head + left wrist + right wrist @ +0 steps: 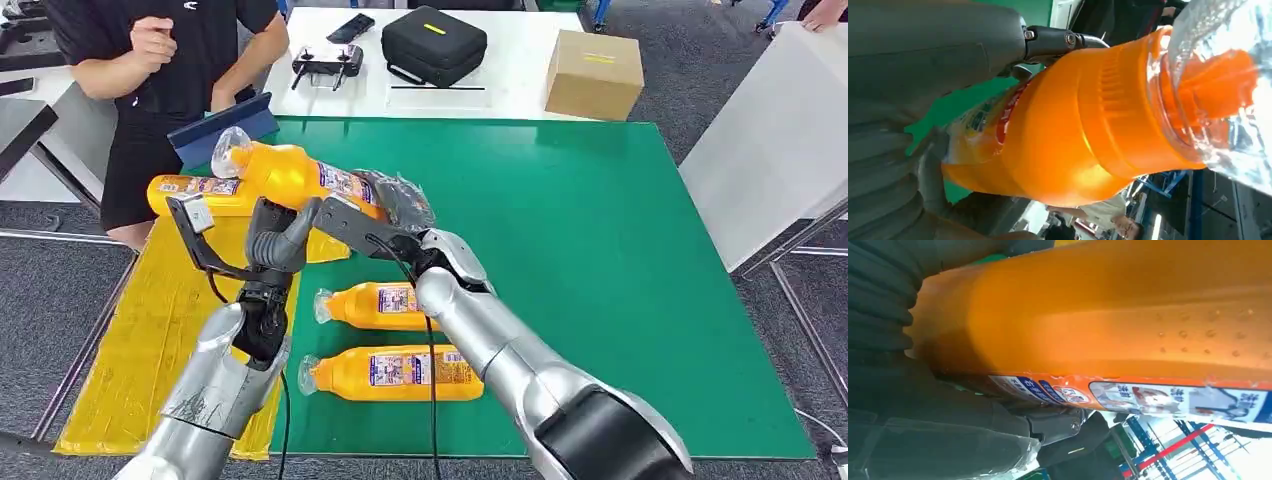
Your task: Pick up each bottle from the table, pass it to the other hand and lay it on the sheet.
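An orange bottle with a clear cap hangs tilted in the air over the seam between the yellow sheet and the green mat. My right hand grips its base end, and my left hand reaches up from below with its fingers around the bottle's middle. The left wrist view has the bottle lying in my left hand. In the right wrist view the bottle presses against my right hand. Another bottle lies on the sheet. Two more bottles lie on the mat.
A person stands at the table's far left, beside a blue board. On the white table behind are a controller, a black case and a cardboard box. A white panel stands at the right.
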